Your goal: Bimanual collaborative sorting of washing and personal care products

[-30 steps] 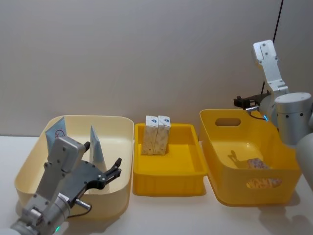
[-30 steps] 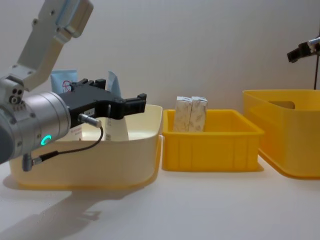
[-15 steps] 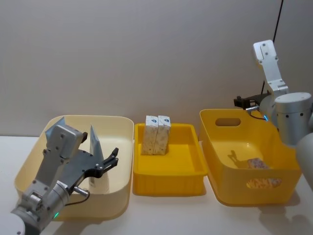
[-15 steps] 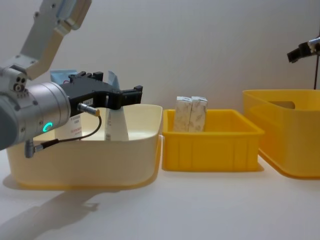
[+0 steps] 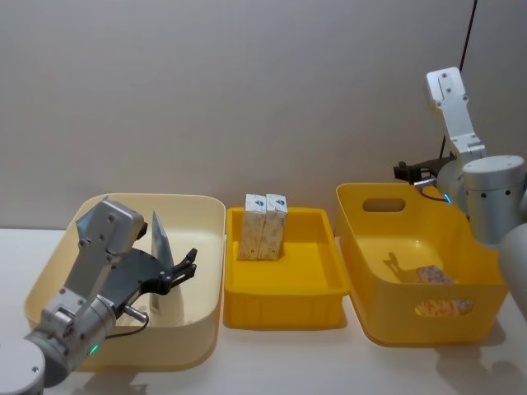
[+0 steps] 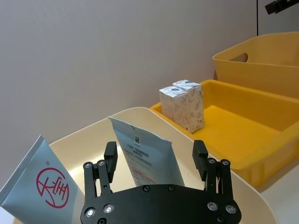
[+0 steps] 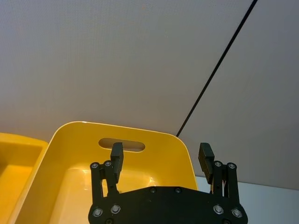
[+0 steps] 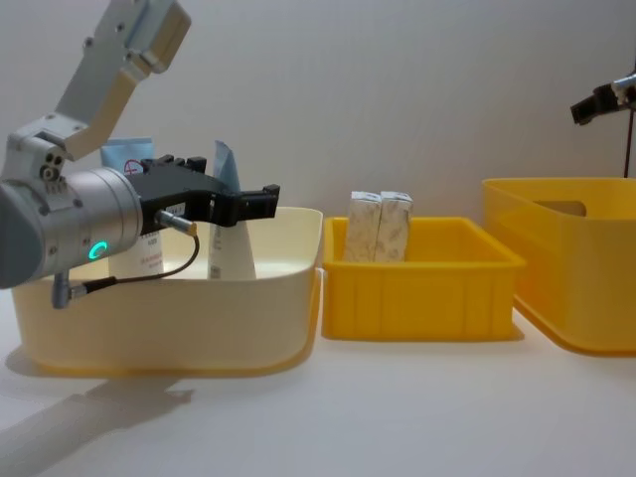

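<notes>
Left tool (image 5: 181, 267), at the lower left of the head view, hangs above the cream bin (image 5: 148, 198) with its fingers spread and nothing between them. That bin is the largest thing on the surface (image 5: 280, 354). The handled yellow bin (image 5: 412, 247) stands at the right and the shallow yellow tray (image 5: 284, 284) lies between the two.

The coming move turns on the white tube (image 6: 147, 154). In the left wrist view it stands straight ahead of the left tool, its long axis close to upright and its crimped end up. Its broad face is turned to the tool, and the two fingers line up with its side edges without touching. From here, a short advance and a squeeze across its width looks enough.

A second tube (image 6: 44, 182), with a red round logo, leans just beside it. Two cartons (image 5: 263, 226) stand touching at the back of the tray.

Right tool (image 7: 161, 156), fingers apart, hovers over the handled bin's far rim, well apart from the tubes, so the left arm is nearer.
</notes>
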You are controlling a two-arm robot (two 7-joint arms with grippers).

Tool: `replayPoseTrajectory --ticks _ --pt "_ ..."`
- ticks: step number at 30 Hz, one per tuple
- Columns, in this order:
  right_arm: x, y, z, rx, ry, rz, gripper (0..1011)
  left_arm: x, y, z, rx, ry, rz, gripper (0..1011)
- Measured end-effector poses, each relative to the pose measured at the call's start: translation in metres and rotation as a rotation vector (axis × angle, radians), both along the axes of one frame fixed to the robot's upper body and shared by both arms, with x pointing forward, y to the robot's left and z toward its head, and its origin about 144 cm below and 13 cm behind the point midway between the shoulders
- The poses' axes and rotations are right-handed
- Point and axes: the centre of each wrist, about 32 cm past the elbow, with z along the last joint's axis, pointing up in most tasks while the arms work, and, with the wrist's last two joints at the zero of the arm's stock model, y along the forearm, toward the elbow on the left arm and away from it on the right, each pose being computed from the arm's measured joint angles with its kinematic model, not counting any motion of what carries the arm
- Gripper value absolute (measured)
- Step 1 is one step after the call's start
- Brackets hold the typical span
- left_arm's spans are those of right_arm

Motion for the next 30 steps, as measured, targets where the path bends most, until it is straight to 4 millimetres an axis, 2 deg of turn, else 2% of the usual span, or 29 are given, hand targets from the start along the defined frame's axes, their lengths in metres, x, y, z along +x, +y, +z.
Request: replayPoseTrajectory --ticks 11,16,19,23,27,28,30 --pt "0.000 0.000 0.000 0.000 0.000 0.000 1001 0.015 0.009 0.004 0.022 0.032 -0.002 1003" --pt "0.000 0.000 0.000 0.000 0.000 0.000 1001 0.019 0.012 0.005 0.028 0.040 -0.002 951" --pt "0.000 0.000 0.000 0.000 0.000 0.000 1001 0.021 0.013 0.006 0.030 0.043 -0.001 884" --pt "0.000 0.000 0.000 0.000 0.000 0.000 1001 0.023 0.014 0.006 0.032 0.047 -0.001 737" --pt "0.000 0.000 0.000 0.000 0.000 0.000 1001 0.024 0.015 0.007 0.034 0.049 -0.001 646" --pt "0.000 0.000 0.000 0.000 0.000 0.000 1001 0.024 0.015 0.007 0.034 0.050 -0.001 590" --pt "0.000 0.000 0.000 0.000 0.000 0.000 1001 0.024 0.015 0.007 0.035 0.051 -0.001 539"
